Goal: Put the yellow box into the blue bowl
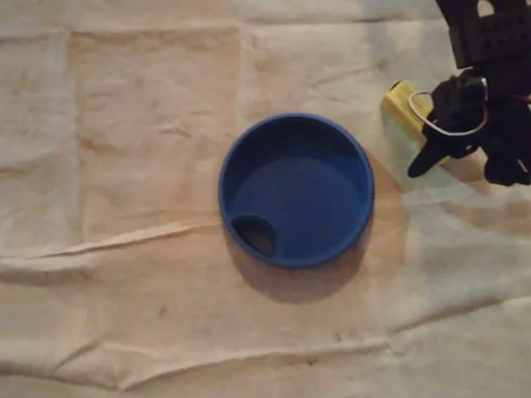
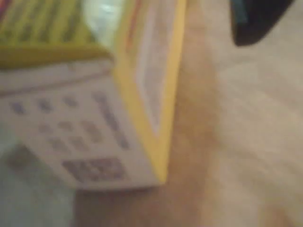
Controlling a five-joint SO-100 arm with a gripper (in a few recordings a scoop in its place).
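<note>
The blue bowl [image 1: 296,189] stands empty in the middle of the cloth in the overhead view. To its upper right lies the yellow box [image 1: 404,101], mostly covered by my black gripper [image 1: 431,149], which hangs right over it. One dark finger [image 1: 421,162] points down-left past the box's near end. In the wrist view the yellow box [image 2: 94,109] is blurred and very close, with white printed sides and yellow edges. A black finger [image 2: 258,21] at the top right stands apart from it, with bare cloth between them. The gripper looks open.
A wrinkled beige cloth [image 1: 124,249] covers the whole table, with raised folds below and to the left of the bowl. A loose white wire loop [image 1: 448,128] hangs from the arm at the right edge.
</note>
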